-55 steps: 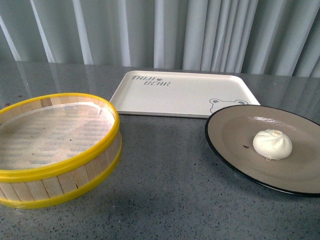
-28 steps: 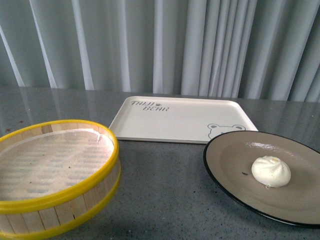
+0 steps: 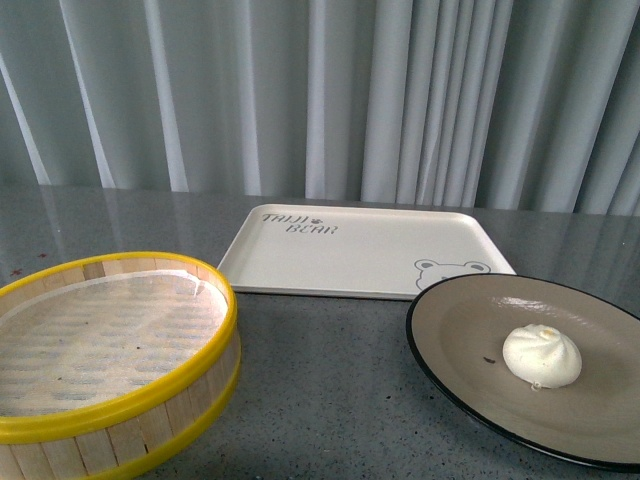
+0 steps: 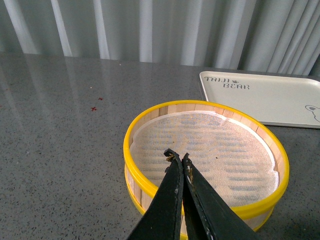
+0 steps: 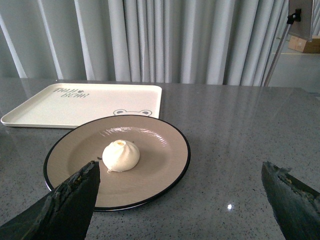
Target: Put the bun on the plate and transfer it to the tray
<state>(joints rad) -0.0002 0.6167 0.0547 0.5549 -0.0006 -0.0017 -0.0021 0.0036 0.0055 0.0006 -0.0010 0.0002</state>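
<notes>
Grey speckled surface [image 3: 330, 400], backed by a pale pleated curtain [image 3: 320, 90]. Resting on it: bun [image 3: 541, 355] already seated on plate [image 3: 470, 310], a little off centre toward the right. Plate just beside the near right corner of tray [image 3: 370, 250], not on it. Off to the left, bamboo steamer [image 3: 130, 398], lined with a white mesh.

Judged as the step in hand: carrying the loaded plate onto the tray. To do it well:
- Pinch the black rim at the near edge, well clear of the bun.
- Bite deep enough to stop the shallow dish pivoting in the grip.
- Lift only enough to clear the tray's raised lip.
- Keep level throughout, given a round bun likely to roll if tipped.
- Travel slowly toward the middle of the tray.
- Set down flat before letting go.

Right tool [image 5: 180, 167]: spread wide, nothing between its fingers, poised on the near side of the plate with one dark finger at either edge of the wrist view. Left tool [image 4: 176, 155]: pressed closed, holding nothing, hanging above the steamer's liner. Contact with that liner impossible to tell.
</notes>
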